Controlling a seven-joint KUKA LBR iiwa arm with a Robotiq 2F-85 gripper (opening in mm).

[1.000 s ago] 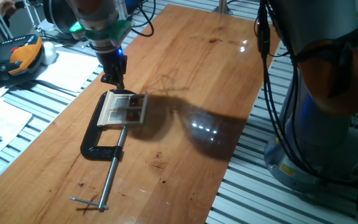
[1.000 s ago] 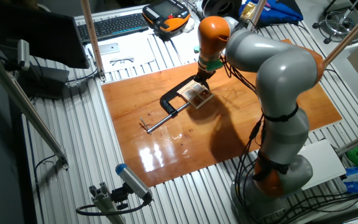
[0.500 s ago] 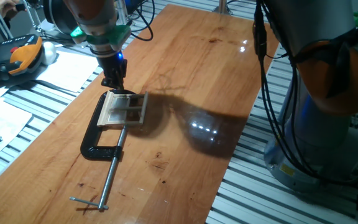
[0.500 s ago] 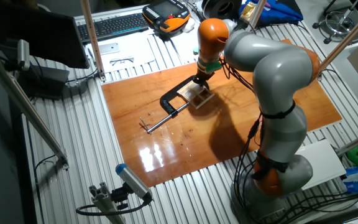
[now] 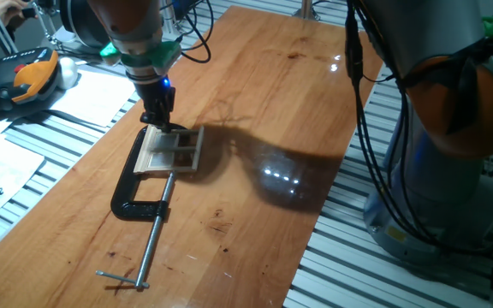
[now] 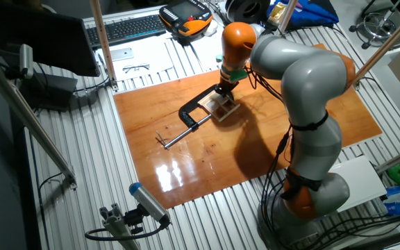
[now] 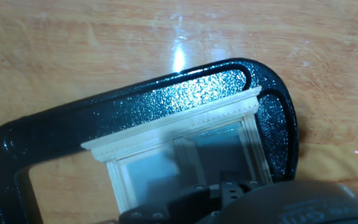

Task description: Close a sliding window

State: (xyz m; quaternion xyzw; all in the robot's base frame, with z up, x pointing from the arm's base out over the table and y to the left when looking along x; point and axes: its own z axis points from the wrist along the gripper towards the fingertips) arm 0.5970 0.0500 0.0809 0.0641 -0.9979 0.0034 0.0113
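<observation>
Flat above wooden table (image 5: 272, 103): sliding window (image 5: 170, 150), resting on top of black C-clamp (image 5: 137, 195), screw pointing toward table edge. Gripper (image 5: 160, 120) poised at window's far edge; jaw state cannot tell, fingertips hidden.

some lettering on the gripper, no brands, no numbers in any view

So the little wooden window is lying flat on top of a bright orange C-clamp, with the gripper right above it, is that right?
Not quite: the C-clamp is black, not orange, as one fixed view shows; the hand view shows its dark speckled frame curving round the window's top. The rest holds: the sliding window lies flat on top of the clamp, with the gripper right above it.
</observation>
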